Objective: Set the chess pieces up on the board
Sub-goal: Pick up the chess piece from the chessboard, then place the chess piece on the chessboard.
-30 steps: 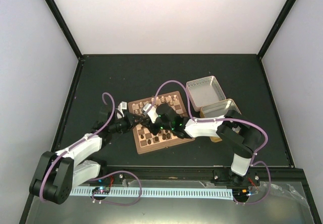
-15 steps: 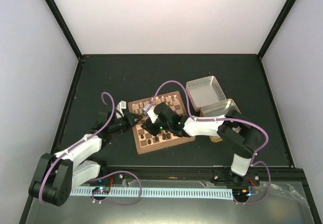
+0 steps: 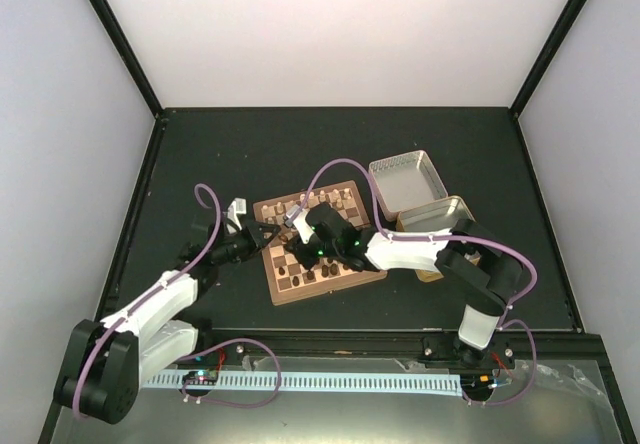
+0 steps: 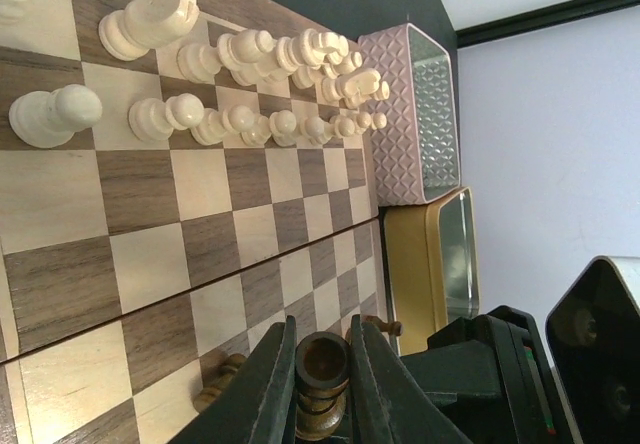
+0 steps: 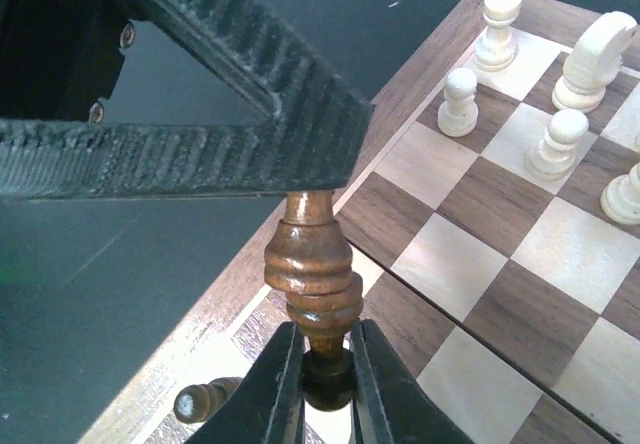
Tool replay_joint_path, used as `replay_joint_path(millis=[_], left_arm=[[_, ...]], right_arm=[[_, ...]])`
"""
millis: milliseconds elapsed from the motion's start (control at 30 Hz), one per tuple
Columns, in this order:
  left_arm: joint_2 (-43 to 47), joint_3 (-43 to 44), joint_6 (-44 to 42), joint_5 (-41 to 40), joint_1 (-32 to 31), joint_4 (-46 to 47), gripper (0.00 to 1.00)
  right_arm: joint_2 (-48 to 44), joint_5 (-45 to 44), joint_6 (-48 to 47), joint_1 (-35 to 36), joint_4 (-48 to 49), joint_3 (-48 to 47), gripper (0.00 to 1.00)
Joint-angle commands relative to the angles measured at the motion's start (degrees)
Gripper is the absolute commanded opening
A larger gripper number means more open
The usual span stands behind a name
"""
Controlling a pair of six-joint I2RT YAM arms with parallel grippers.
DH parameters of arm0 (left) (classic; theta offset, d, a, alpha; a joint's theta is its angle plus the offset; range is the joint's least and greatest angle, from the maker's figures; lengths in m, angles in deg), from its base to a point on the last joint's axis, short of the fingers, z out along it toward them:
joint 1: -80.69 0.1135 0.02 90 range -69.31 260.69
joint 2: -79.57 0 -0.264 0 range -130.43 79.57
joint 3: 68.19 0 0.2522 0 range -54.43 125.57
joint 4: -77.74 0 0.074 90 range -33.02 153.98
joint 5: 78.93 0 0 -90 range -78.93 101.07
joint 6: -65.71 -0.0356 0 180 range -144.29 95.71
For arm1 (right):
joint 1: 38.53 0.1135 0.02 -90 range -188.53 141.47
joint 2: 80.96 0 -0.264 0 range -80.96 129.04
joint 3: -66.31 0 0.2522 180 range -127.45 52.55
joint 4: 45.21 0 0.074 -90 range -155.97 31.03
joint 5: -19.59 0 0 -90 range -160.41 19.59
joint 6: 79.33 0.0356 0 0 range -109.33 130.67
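One dark brown chess piece is held at both ends above the left edge of the board. My right gripper is shut on its narrow end. My left gripper is shut on the other end, with the piece's round end face showing between its jaws. In the top view the left gripper and right gripper meet over the board's left part. Cream pieces stand in two rows on the board. Some also show in the right wrist view.
Dark pieces stand upright on the board. A pink tin half and a yellow tin half sit right of the board; both show in the left wrist view. A small white part of my left gripper shows left of the board.
My left arm's elbow has swung down and to the left, and its gripper has shifted slightly left. My right gripper has stayed over the board's left part.
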Motion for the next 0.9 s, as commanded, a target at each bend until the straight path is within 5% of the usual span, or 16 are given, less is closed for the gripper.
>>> replay_joint_path(millis=[0, 400, 633, 867], left_arm=[[1.7, 1.9, 0.8, 0.8, 0.1, -1.6, 0.02], [6.7, 2.7, -14.6, -7.7, -1.5, -7.5, 0.02], [7.1, 6.0, -24.9, -30.0, -16.5, -14.4, 0.01], [2.3, 1.9, -25.7, -44.7, -22.9, -7.7, 0.02]], right_arm=[[-2.4, -0.9, 0.6, -0.3, 1.5, 0.5, 0.07], [-9.5, -13.6, 4.4, -0.5, -4.7, 3.9, 0.01], [-14.7, -19.7, 8.7, -0.7, -9.8, 3.9, 0.01], [-18.1, -20.0, 9.3, -0.8, -10.7, 5.0, 0.02]])
